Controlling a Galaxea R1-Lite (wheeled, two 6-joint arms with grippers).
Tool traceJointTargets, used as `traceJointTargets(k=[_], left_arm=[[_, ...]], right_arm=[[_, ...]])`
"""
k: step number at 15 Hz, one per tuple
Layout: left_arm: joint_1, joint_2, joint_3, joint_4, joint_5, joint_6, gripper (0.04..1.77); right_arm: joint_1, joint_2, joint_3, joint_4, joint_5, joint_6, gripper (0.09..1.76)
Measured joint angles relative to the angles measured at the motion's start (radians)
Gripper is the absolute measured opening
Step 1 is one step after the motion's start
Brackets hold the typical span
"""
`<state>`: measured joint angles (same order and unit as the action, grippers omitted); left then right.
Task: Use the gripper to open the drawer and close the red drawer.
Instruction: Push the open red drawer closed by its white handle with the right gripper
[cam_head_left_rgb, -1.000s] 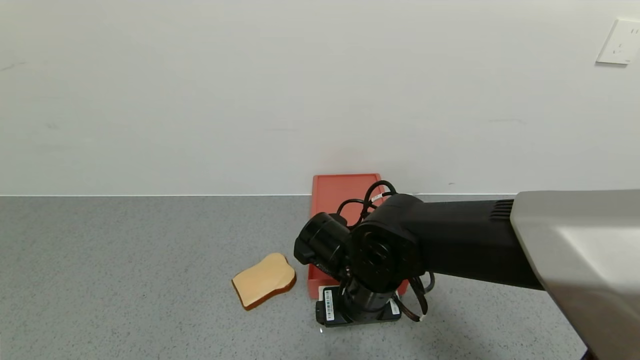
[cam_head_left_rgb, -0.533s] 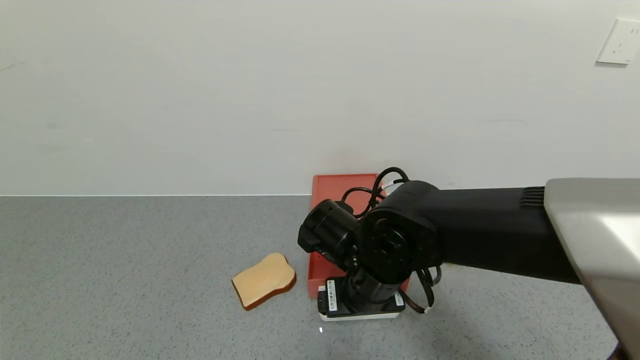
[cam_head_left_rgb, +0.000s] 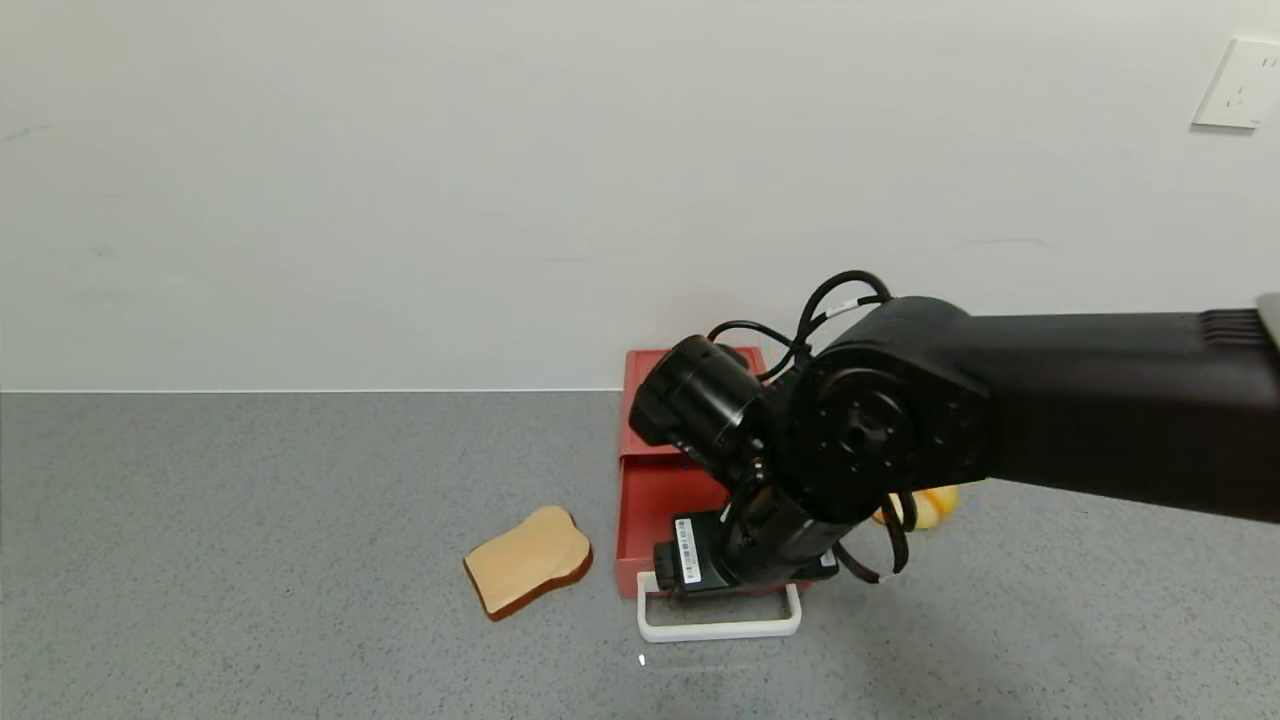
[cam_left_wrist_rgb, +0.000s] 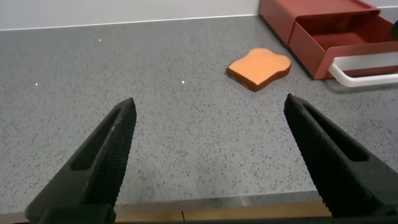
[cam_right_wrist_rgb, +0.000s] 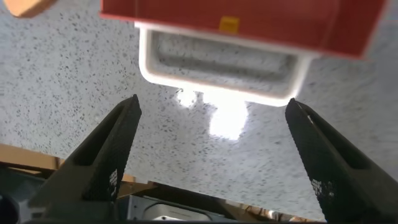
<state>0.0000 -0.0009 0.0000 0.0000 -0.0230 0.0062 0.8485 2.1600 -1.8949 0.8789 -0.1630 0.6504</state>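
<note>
The red drawer (cam_head_left_rgb: 668, 500) sits on the grey counter (cam_head_left_rgb: 250, 520) against the wall, its tray slid out, white handle (cam_head_left_rgb: 718, 625) nearest the robot. The right claw (cam_right_wrist_rgb: 211, 155) hangs just above that handle — fingers spread apart, gripping nothing. The left claw (cam_left_wrist_rgb: 211, 162) is parked well off, also apart — a bread slice (cam_head_left_rgb: 527, 572) lies beside the drawer.

Bare counter (cam_head_left_rgb: 250, 560) left of the bread slice (cam_head_left_rgb: 527, 573); drawer (cam_head_left_rgb: 665, 500) pulled out beside it.

Evenly, brightly lit from overhead; only soft shadows on the counter (cam_head_left_rgb: 250, 560) beneath the right arm (cam_head_left_rgb: 1100, 410). Strong white glare on the speckled surface beside the white handle (cam_right_wrist_rgb: 217, 84) in the right wrist view. Red drawer (cam_right_wrist_rgb: 242, 25) slightly blurred there.
</note>
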Motion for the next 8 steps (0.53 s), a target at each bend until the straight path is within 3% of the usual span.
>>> traceJointTargets(k=[4,8], left_arm=[[0.000,0.000,0.000,0.000,-0.001,0.003,1.72],[0.000,0.000,0.000,0.000,-0.002,0.003,1.72]], right_arm=[[-0.093,-0.137,0.050,-0.066,0.111,-0.171,1.71],[-0.235,-0.304,0.220,-0.233,0.251,-0.360,1.71]])
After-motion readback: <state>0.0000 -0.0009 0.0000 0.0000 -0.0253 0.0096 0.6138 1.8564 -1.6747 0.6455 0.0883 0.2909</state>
